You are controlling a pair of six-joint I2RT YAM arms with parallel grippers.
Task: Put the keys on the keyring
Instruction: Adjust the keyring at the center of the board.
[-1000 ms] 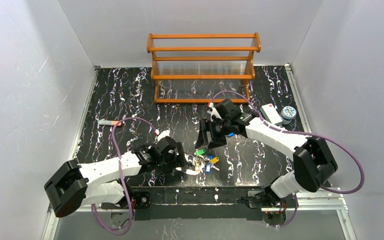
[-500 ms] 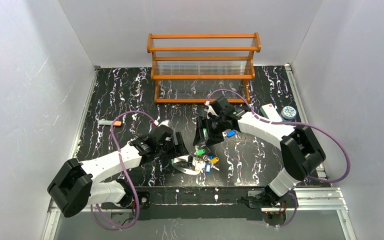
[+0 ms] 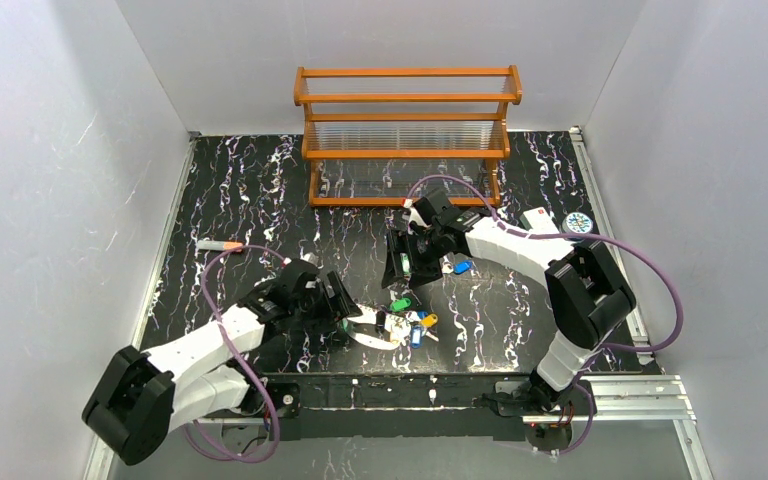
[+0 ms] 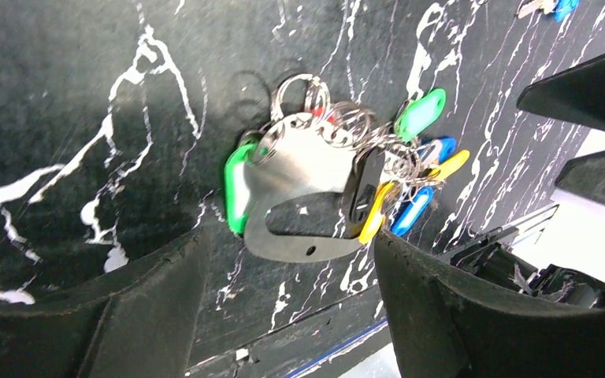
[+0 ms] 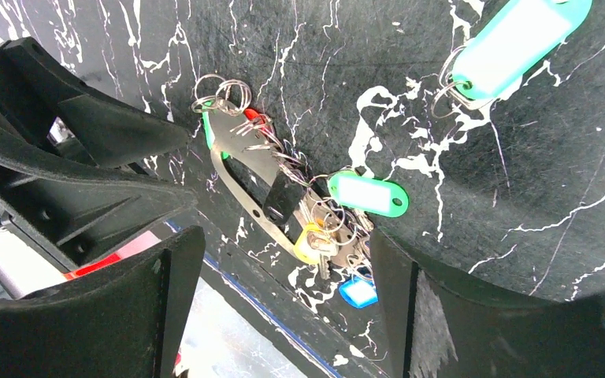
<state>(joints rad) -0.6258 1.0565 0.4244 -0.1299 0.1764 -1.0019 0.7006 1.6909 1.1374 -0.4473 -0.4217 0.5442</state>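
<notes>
On the black marbled table (image 3: 260, 200), the keys (image 3: 412, 322) cluster against the keyring (image 3: 368, 336). The left gripper (image 3: 348, 308) just beside it and the right gripper (image 3: 407, 272) beyond it both gape wide, empty.

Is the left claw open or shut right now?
Open: the left gripper holds nothing, its fingers wide apart; the keyring lies untouched.

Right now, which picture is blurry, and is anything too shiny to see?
Left wrist view: the keyring glares white-silver, and the left fingers look dark and soft. Right wrist view: the keys are sharp, the right fingers just black shapes. Top view: even light, everything small.
</notes>
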